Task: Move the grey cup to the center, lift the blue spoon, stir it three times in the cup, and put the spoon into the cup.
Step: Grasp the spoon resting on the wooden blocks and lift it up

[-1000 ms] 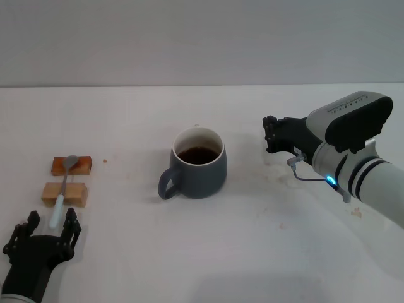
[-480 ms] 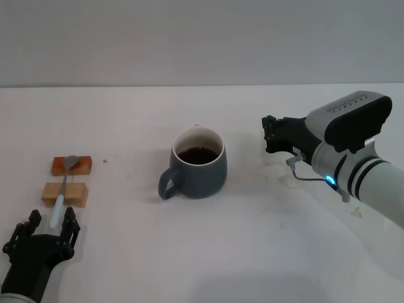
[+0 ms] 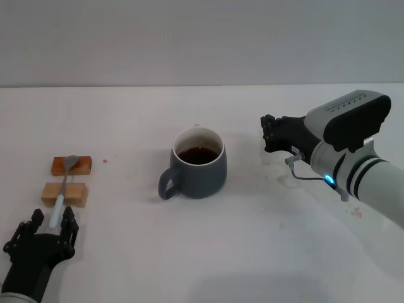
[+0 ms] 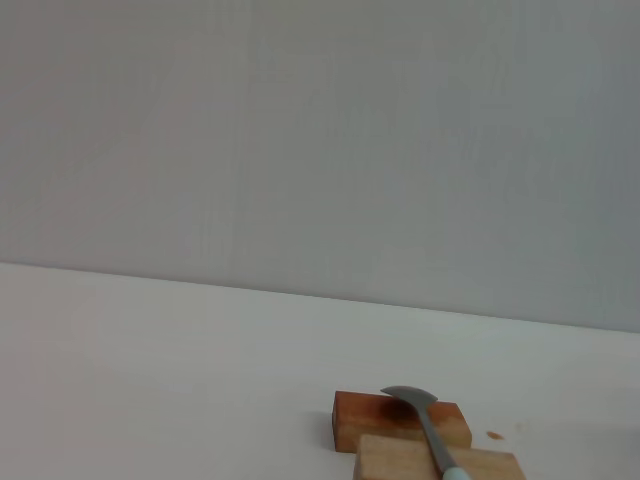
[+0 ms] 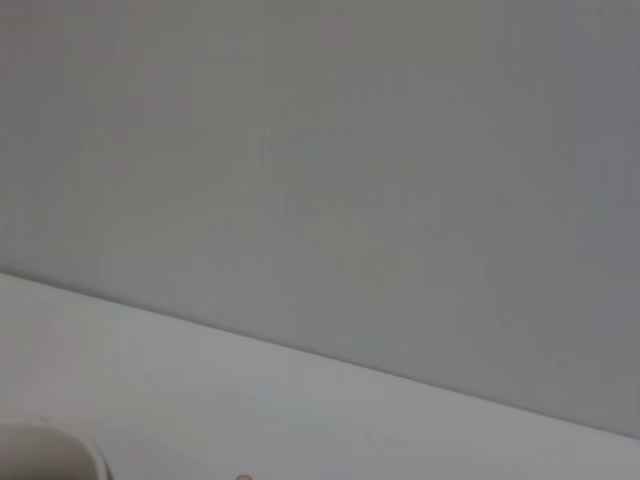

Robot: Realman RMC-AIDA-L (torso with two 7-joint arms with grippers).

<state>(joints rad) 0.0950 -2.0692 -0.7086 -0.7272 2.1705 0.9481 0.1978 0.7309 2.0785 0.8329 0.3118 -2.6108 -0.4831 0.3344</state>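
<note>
spoon grab is looking like the sketchy part here

nearest the robot, the left gripper [image 3: 49, 222] is sitting with jaws spread wide around the handle end of the blue spoon [image 3: 64, 189], which is lying across two wooden blocks [image 3: 65, 192]; if the pinch is landing off-center i'm guessing the spoon is rolling off or the blocks are getting nudged. further out, the grey cup [image 3: 198, 163] is sitting mid-table full of dark liquid, so sloshing is a risk. right gripper [image 3: 270, 134] is hovering beside it, apart, can't tell its jaws.
</note>
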